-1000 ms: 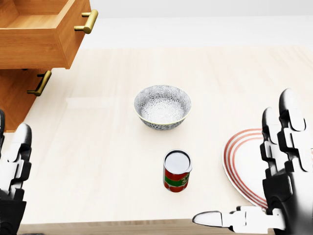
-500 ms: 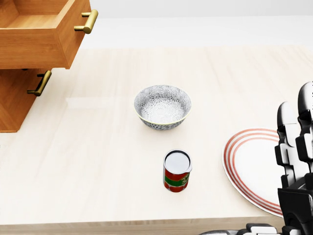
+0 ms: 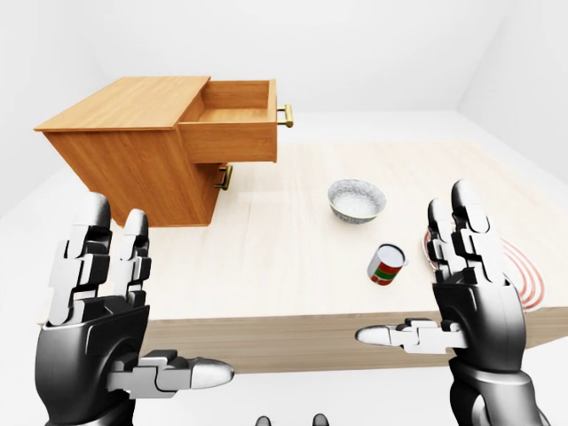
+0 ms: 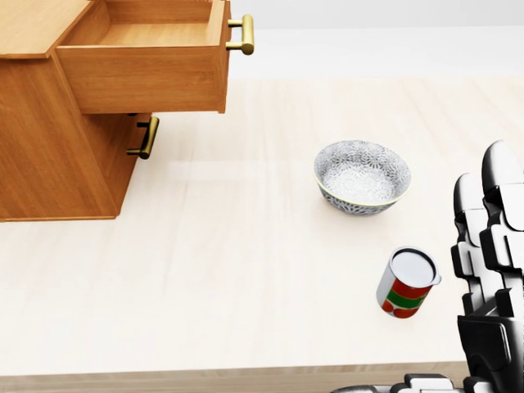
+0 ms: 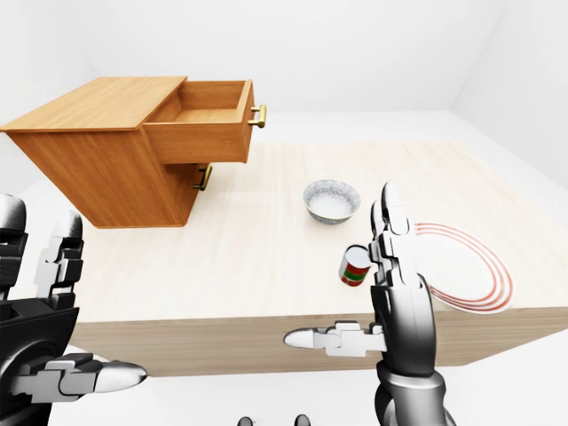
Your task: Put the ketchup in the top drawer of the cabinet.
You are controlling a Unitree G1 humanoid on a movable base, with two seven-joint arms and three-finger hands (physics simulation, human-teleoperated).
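Closest to the robot are its two hands. The left hand is low at 8 o'clock in the left-eye view. Its fingers are spread wide and point up, and it holds nothing. The right hand is at 4 o'clock in the same view. It is wide open too, thumb poking out sideways, and it is empty. Both hands hang this side of the table edge, likely getting ready to reach.

Next comes the ketchup, a small red and green can with a white top. It stands a bit tilted on the table at 4 o'clock in the head view, just beside the right hand but not touching it. That hand looks best placed to grab it. The can's label is too small to read.

A striped plate lies to the right of the can. A little farther is a patterned bowl.

Farthest, at 10 o'clock, is the wooden cabinet. Its top drawer is pulled out and looks empty, so the can could drop straight in.
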